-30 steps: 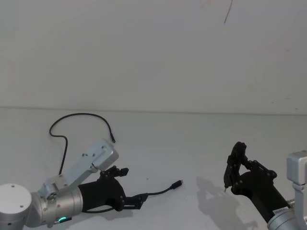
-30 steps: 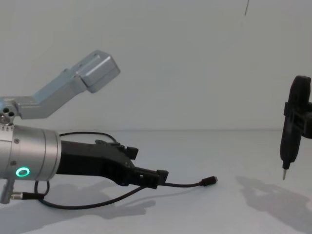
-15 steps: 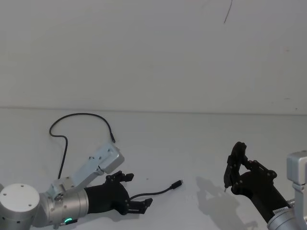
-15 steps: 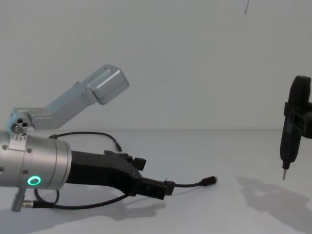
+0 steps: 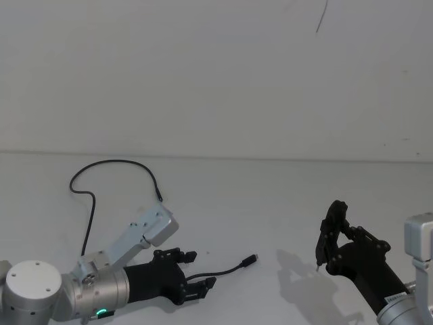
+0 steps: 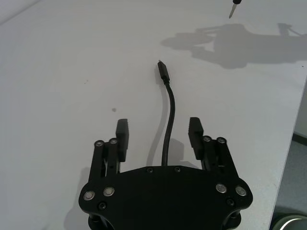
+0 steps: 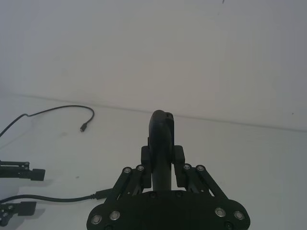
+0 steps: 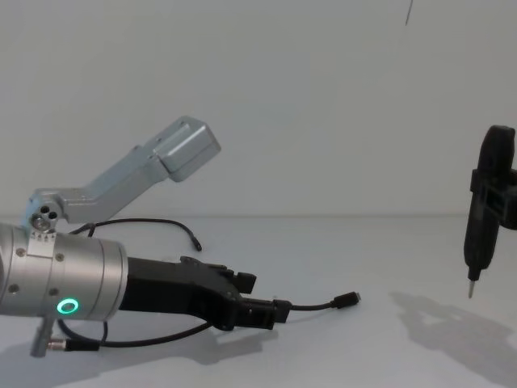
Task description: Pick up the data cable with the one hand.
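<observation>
**Data cable lies between the spread fingers of the left gripper**

The left gripper (image 5: 196,272) is seen low over the white table (image 5: 284,196), at the near left. Its two fingers (image 6: 123,133) are spread apart. The data cable (image 6: 169,105) is passed through the gap between them and is touched by neither pad, so nothing is gripped. From the gripper the cord is run out to the right along the table. It is ended by its small plug (image 5: 251,258) with a metal tip, which is laid flat between the two arms. Behind the fingers the cord is carried back under the silver arm (image 8: 48,279), on which a green ring light (image 8: 68,306) is lit. A black cord loop (image 5: 111,162) is laid farther back on the left; whether it is joined to the same cable is hidden by the arm. At the near right the right gripper (image 7: 162,160) is clamped on a black pen-shaped tool (image 8: 483,212). The tool is held upright above the table with its metal tip downward, well apart from the plug.
</observation>
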`<state>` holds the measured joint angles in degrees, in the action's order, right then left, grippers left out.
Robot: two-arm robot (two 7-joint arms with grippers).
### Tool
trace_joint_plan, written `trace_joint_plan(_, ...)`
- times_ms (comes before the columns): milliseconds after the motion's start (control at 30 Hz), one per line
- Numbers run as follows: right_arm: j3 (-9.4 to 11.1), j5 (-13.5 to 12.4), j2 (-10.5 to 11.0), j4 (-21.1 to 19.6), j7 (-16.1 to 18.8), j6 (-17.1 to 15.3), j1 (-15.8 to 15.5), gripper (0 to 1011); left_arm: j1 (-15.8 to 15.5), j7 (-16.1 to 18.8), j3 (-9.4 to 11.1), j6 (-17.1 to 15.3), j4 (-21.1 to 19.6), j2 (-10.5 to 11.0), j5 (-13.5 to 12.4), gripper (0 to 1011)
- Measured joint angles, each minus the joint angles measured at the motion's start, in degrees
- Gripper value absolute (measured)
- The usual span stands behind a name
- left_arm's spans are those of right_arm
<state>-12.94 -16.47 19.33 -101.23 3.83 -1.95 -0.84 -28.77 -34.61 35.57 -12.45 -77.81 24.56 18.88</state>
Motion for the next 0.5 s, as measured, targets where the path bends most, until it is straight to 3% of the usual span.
trace_joint_plan(500,0.00,0.00,0.00,0.00,0.00,0.00,0.00,269,-0.33,-0.18,0.25,0.35,0.87,-0.41,0.21,260)
